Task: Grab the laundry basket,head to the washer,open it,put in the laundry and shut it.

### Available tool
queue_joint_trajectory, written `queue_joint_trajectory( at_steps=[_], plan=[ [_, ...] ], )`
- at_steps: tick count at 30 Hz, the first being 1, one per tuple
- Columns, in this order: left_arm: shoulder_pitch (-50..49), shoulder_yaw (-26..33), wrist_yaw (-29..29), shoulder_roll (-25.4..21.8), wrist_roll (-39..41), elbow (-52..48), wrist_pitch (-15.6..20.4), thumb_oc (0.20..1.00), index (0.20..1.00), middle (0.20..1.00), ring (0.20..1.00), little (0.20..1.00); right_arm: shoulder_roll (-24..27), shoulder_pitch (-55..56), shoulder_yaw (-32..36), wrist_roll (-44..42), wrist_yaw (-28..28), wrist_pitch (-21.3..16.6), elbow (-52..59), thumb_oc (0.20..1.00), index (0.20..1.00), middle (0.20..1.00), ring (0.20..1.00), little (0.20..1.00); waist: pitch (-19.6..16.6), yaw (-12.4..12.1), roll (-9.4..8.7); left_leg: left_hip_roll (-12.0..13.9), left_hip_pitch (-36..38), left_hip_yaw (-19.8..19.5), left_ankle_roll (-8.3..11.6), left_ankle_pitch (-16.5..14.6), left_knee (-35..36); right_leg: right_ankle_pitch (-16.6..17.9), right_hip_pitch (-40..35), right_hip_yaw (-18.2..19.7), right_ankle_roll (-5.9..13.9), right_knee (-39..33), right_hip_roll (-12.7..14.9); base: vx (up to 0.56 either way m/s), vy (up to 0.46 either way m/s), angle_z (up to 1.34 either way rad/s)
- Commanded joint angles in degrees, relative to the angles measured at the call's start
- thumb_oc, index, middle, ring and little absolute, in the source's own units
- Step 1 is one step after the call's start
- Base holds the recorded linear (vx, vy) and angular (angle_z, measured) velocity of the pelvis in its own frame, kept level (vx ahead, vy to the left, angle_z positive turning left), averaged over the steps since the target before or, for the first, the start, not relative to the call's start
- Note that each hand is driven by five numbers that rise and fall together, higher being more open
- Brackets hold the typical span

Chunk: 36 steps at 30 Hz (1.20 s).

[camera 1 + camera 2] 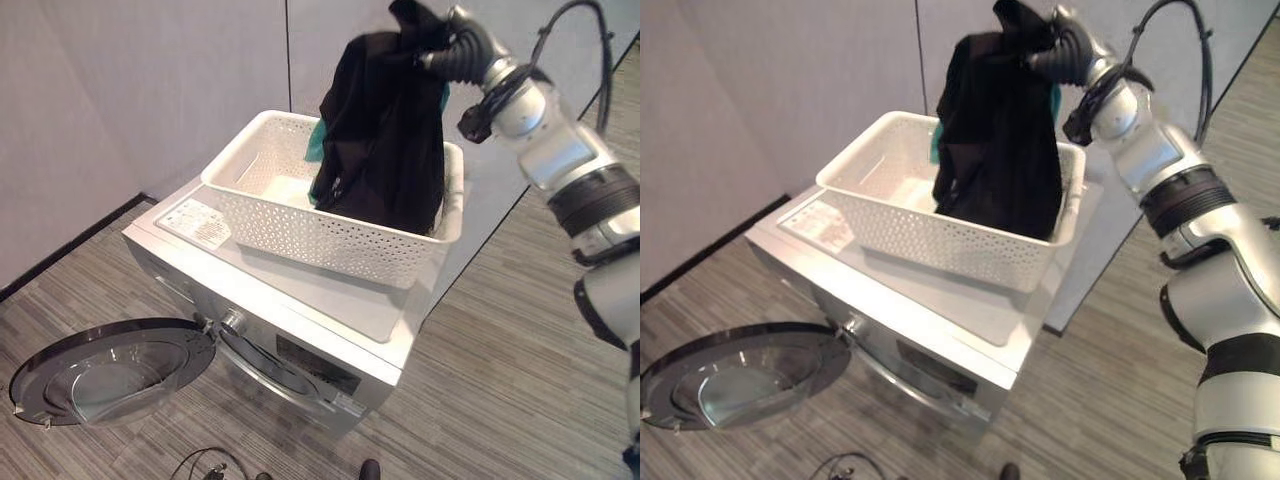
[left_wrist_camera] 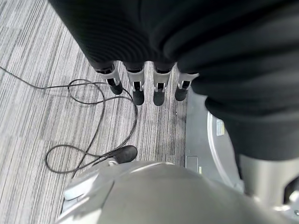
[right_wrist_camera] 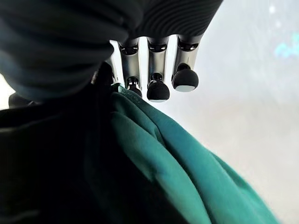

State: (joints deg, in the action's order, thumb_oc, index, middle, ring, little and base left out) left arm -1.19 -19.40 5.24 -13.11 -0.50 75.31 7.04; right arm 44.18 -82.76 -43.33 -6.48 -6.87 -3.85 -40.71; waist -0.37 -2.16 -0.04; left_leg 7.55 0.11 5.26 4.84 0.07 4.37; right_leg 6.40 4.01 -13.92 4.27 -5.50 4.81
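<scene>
A white perforated laundry basket (image 1: 300,225) stands on top of the silver washer (image 1: 330,300). The washer's round door (image 1: 110,370) hangs open at the lower left. My right hand (image 1: 455,50) is raised above the basket's far right corner and is shut on a black garment (image 1: 385,130) that hangs down into the basket. A teal garment (image 3: 187,172) is bunched with it under the fingers (image 3: 158,88), and its edge (image 1: 315,145) peeks out beside the black cloth. My left hand (image 2: 140,86) hangs low over the floor beside the washer, fingers straight and holding nothing.
Grey partition walls (image 1: 150,90) stand close behind and to the left of the washer. Striped carpet floor (image 1: 500,380) stretches to the right and in front. The open door juts out over the floor at the front left.
</scene>
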Motion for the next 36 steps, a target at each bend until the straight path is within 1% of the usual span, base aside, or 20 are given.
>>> queue_joint_trajectory(
  at_steps=[1, 3, 6, 9, 11, 12, 13, 16, 25, 31, 33, 34, 35, 36],
  plan=[
    [3.3, -2.5, 0.2, -2.5, -1.4, 4.8, 0.2, 1.000, 1.000, 1.000, 1.000, 1.000, 0.4, -13.4, 3.2, -2.3, -7.3, -3.6, -3.7, 0.200, 0.200, 0.200, 0.200, 0.200, 0.6, -0.4, -5.01, -1.8, 1.7, 0.1, 0.00, -1.0, 0.6, -8.3, -6.6, 2.7, 2.22, 2.1, 1.7, 0.00, 0.000, 0.00],
    [3.5, -2.8, 0.6, -2.5, -1.5, 4.4, 0.2, 1.000, 1.000, 1.000, 1.000, 1.000, -0.1, -13.8, 4.5, -2.2, -9.0, -4.0, -1.7, 0.200, 0.200, 0.200, 0.200, 0.200, 0.4, -0.5, -4.78, -1.9, 2.0, 0.1, -0.09, -1.1, 0.6, -8.4, -7.0, 2.7, 2.18, 2.0, 1.7, 0.00, 0.000, 0.00],
    [3.5, -3.1, 0.8, -2.4, -1.6, 4.2, 0.2, 1.000, 1.000, 1.000, 1.000, 1.000, -0.3, -13.4, 5.5, -2.4, -10.0, -4.3, -0.6, 0.200, 0.200, 0.200, 0.200, 0.200, 0.3, -0.5, -4.64, -1.9, 2.2, 0.0, -0.10, -1.2, 0.6, -8.5, -7.2, 2.7, 2.11, 2.0, 1.7, 0.00, 0.000, 0.00],
    [3.7, -3.8, 1.0, -2.1, -1.8, 4.0, 0.3, 1.000, 1.000, 1.000, 1.000, 1.000, -0.6, -13.6, 7.3, -1.7, -12.6, -4.7, 0.0, 0.200, 0.200, 0.200, 0.200, 0.200, 0.1, -0.7, -4.42, -1.9, 2.3, -0.1, -0.14, -1.3, 0.6, -8.5, -7.5, 2.5, 2.04, 1.9, 1.6, 0.00, 0.000, 0.00],
    [3.8, -4.4, 1.3, -2.1, -2.1, 3.6, 0.4, 1.000, 1.000, 1.000, 1.000, 1.000, 0.1, -13.8, 8.3, -0.9, -14.4, -5.2, 0.8, 0.200, 0.200, 0.200, 0.200, 0.200, 0.0, -0.8, -4.25, -2.0, 2.4, -0.3, -0.14, -1.3, 0.6, -8.6, -7.6, 2.4, 2.05, 1.8, 1.6, 0.00, 0.000, 0.00],
    [3.8, -4.4, 1.3, -2.1, -2.1, 3.6, 0.4, 1.000, 1.000, 1.000, 1.000, 1.000, 0.1, -13.8, 8.3, -0.9, -14.5, -5.2, 0.9, 0.200, 0.200, 0.200, 0.200, 0.200, 0.0, -0.9, -4.26, -2.0, 2.4, -0.3, -0.14, -1.3, 0.6, -8.6, -7.6, 2.4, 2.05, 1.8, 1.6, 0.00, 0.000, 0.00],
    [3.7, -4.9, 1.5, -2.1, -2.4, 3.6, 0.5, 1.000, 1.000, 1.000, 1.000, 1.000, 0.9, -14.6, 8.9, -0.4, -16.2, -5.9, 0.5, 0.200, 0.200, 0.200, 0.200, 0.200, -0.1, -1.1, -4.30, -2.0, 2.5, -0.5, -0.18, -1.4, 0.6, -8.6, -7.8, 2.3, 2.12, 1.7, 1.5, 0.00, 0.000, 0.00],
    [3.8, -5.1, 1.7, -2.1, -2.6, 4.0, 0.5, 1.000, 1.000, 1.000, 1.000, 1.000, 2.0, -14.9, 8.7, -0.3, -16.9, -6.3, 0.5, 0.200, 0.200, 0.200, 0.200, 0.200, -0.2, -1.4, -4.46, -2.0, 2.6, -0.5, -0.26, -1.5, 0.6, -8.6, -8.0, 2.3, 2.18, 1.7, 1.5, 0.00, 0.000, 0.00],
    [3.7, -4.7, 1.9, -2.3, -2.8, 4.7, 0.5, 1.000, 1.000, 1.000, 1.000, 1.000, 3.0, -14.8, 8.2, -0.7, -16.9, -6.2, -0.7, 0.200, 0.200, 0.200, 0.200, 0.200, -0.5, -1.8, -5.51, -2.1, 2.8, -0.7, -0.41, -1.6, 0.5, -8.6, -8.2, 2.1, 2.24, 1.9, 1.5, 0.00, 0.011, 0.02],
    [4.0, -4.9, 2.2, -2.6, -2.8, 4.9, 0.6, 1.000, 1.000, 1.000, 1.000, 1.000, 3.8, -16.3, 8.1, -1.6, -18.5, -6.6, -3.9, 0.200, 0.200, 0.200, 0.200, 0.200, -0.7, -2.5, -6.30, -2.3, 2.8, -1.0, -0.56, -1.8, 0.4, -8.6, -8.2, 1.8, 2.41, 2.1, 1.5, 0.00, 0.000, 0.00],
    [3.9, -4.9, 2.1, -2.7, -2.8, 5.0, 0.6, 1.000, 1.000, 1.000, 1.000, 1.000, 4.8, -17.3, 7.1, -1.8, -18.6, -6.8, -4.9, 0.200, 0.200, 0.200, 0.200, 0.200, -0.9, -2.8, -6.70, -2.4, 2.7, -1.1, -0.60, -1.8, 0.4, -8.6, -8.3, 1.6, 2.56, 2.2, 1.6, -0.01, 0.025, 0.02],
    [4.2, -4.7, 2.2, -2.9, -2.6, 5.2, 0.7, 1.000, 1.000, 1.000, 1.000, 1.000, 6.2, -18.5, 6.0, -2.4, -19.0, -7.2, -6.3, 0.200, 0.200, 0.200, 0.200, 0.200, -1.1, -3.0, -7.11, -2.5, 2.7, -1.2, -0.61, -1.8, 0.3, -8.5, -8.3, 1.4, 2.67, 2.3, 1.7, -0.01, 0.041, 0.04],
    [4.2, -4.7, 2.2, -2.8, -2.6, 5.2, 0.7, 1.000, 1.000, 1.000, 1.000, 1.000, 6.2, -18.6, 5.9, -2.4, -19.0, -7.2, -6.3, 0.200, 0.200, 0.200, 0.200, 0.200, -1.1, -3.0, -7.10, -2.5, 2.7, -1.2, -0.61, -1.8, 0.3, -8.5, -8.3, 1.4, 2.68, 2.3, 1.7, -0.01, 0.059, 0.06],
    [4.4, -4.5, 2.3, -3.0, -2.5, 5.5, 0.8, 1.000, 1.000, 1.000, 1.000, 1.000, 7.6, -19.9, 5.3, -3.4, -19.6, -7.6, -6.6, 0.200, 0.200, 0.200, 0.200, 0.200, -1.3, -3.2, -7.66, -2.6, 2.7, -1.3, -0.70, -1.9, 0.3, -8.4, -8.4, 1.2, 2.83, 2.3, 1.8, 0.00, 0.048, 0.06]
  ],
)
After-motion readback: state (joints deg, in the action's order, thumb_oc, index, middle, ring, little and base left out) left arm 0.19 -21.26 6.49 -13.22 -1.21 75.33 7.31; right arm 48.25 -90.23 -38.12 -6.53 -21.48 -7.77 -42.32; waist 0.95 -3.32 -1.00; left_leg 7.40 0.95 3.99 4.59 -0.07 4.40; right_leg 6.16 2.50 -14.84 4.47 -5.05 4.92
